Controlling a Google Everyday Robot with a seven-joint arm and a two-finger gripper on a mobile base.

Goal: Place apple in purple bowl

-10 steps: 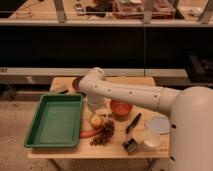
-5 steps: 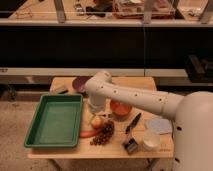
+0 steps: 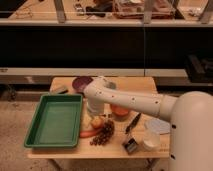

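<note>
Hanging over one apple (image 3: 96, 122), one pincer (image 3: 95, 113)

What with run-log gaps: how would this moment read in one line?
gripper: jaws open, over small round yellow-red apple | round purple bowl: no apple yet

no readable text, labels, brands, numbers or signs anywhere, none legible on green tray (image 3: 54, 121), none on gripper (image 3: 96, 112) hanging low just right of green tray
</note>
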